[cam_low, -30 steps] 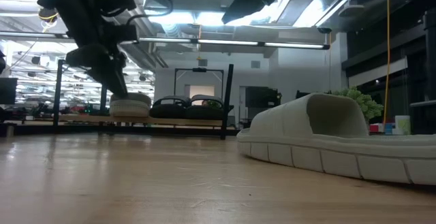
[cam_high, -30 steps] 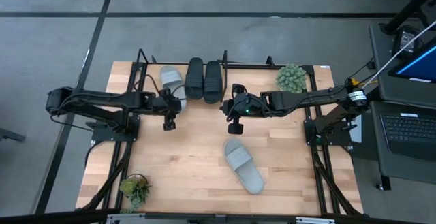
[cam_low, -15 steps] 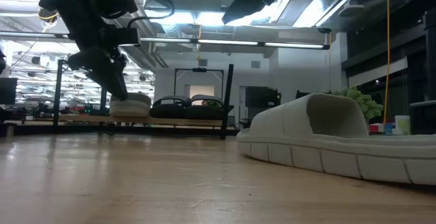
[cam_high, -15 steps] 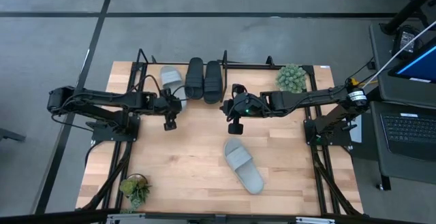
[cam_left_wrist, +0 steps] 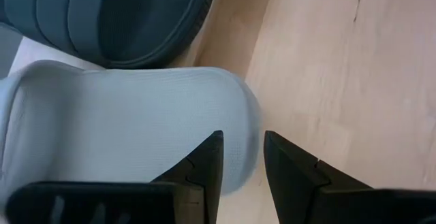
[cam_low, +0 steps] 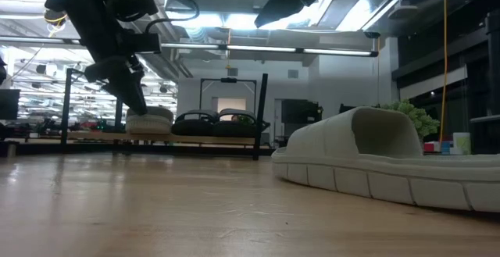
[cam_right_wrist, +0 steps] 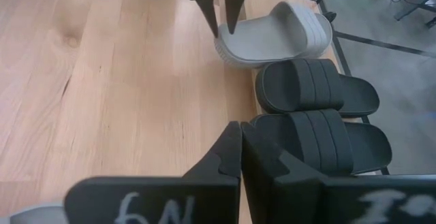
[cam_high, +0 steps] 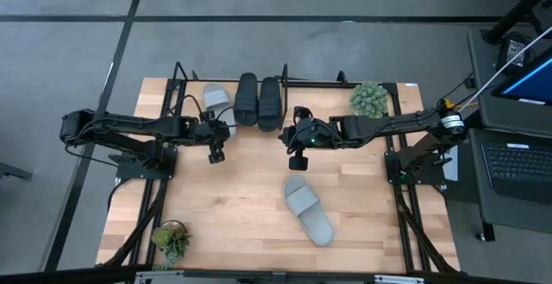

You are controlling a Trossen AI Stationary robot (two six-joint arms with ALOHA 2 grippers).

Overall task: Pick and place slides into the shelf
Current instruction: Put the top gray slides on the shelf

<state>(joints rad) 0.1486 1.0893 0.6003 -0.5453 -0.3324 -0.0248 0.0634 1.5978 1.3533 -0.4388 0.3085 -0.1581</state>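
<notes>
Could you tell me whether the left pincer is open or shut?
Open: the left pincer shows a gap between its fingers, hanging at the grey slide's heel, gripping nothing.

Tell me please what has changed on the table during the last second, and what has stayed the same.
Very little changed. The left hand drew slightly away from the heel of the grey slide on the shelf, with its fingers apart and nothing in them. The right hand stayed shut and empty at mid-table. The two black slides on the shelf and the grey slide on the table did not move.

grey slide (cam_left_wrist: 129, 125) cropped, shelf (cam_low: 156, 136) distant, indistinct
</notes>
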